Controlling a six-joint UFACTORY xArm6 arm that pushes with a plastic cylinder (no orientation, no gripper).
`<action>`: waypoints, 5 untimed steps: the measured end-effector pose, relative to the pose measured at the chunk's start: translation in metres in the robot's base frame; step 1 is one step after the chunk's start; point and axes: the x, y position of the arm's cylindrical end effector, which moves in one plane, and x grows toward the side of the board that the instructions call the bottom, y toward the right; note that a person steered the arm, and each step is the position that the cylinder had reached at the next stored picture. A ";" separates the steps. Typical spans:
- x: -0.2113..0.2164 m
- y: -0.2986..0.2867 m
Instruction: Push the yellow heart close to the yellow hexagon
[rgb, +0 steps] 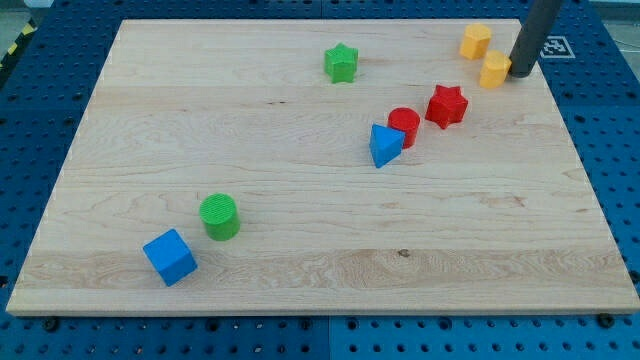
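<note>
Yellow hexagon block (476, 40) sitting near the top right corner of the pale wooden bench (300, 250); yellow heart-shaped block (495, 70) lying just below it, slightly apart. Dark rod's tip (520, 72) touching the heart's right side. No fingers on this rig. Red star block (446, 105) resting lower left.

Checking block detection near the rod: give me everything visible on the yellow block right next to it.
The lower yellow block is small, matte, plastic-looking, upright on the wooden board near the view's top right. Its exact shape is hard to tell. My tip sits against its right side, apparently touching. The other yellow block lies just up-left, with a narrow gap.
</note>
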 end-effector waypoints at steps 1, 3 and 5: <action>0.021 0.009; 0.040 -0.025; 0.015 -0.043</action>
